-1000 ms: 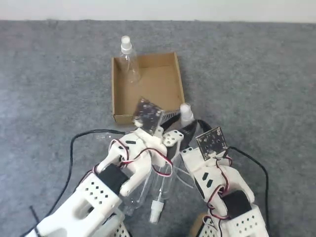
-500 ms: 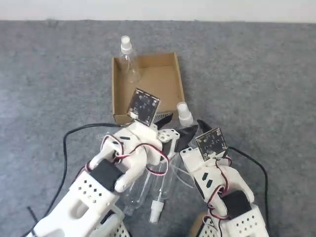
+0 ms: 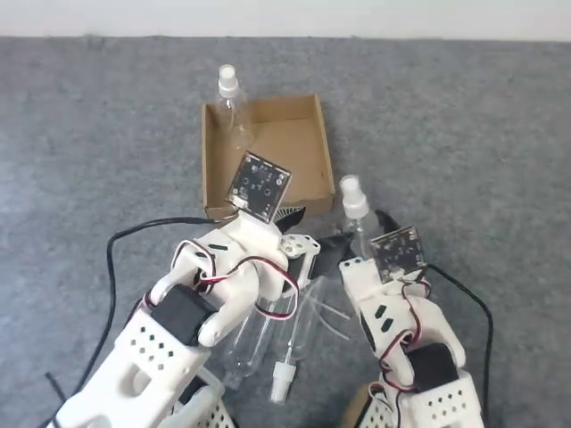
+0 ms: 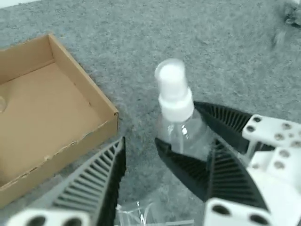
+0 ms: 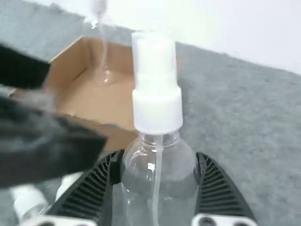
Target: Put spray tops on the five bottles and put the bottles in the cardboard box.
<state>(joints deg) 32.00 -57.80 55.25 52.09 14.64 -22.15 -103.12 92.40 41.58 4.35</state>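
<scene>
The right hand point(image 5: 157, 165) grips an upright capped bottle point(image 3: 354, 207) by its shoulder, just off the near right corner of the box point(image 3: 211, 160). The left hand point(image 4: 138, 143) hangs spread wide and holds nothing, at the box's near wall beside that bottle. A second bottle point(image 3: 234, 111) stands in the box's far left corner.

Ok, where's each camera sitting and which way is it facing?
High view: fixed overhead, looking down at the cardboard box; left arm and right arm show.
Left wrist view: on the left wrist, facing the spray bottle; left gripper open.
Right wrist view: on the right wrist, facing the box; right gripper grips that bottle.
All share box and bottle.
</scene>
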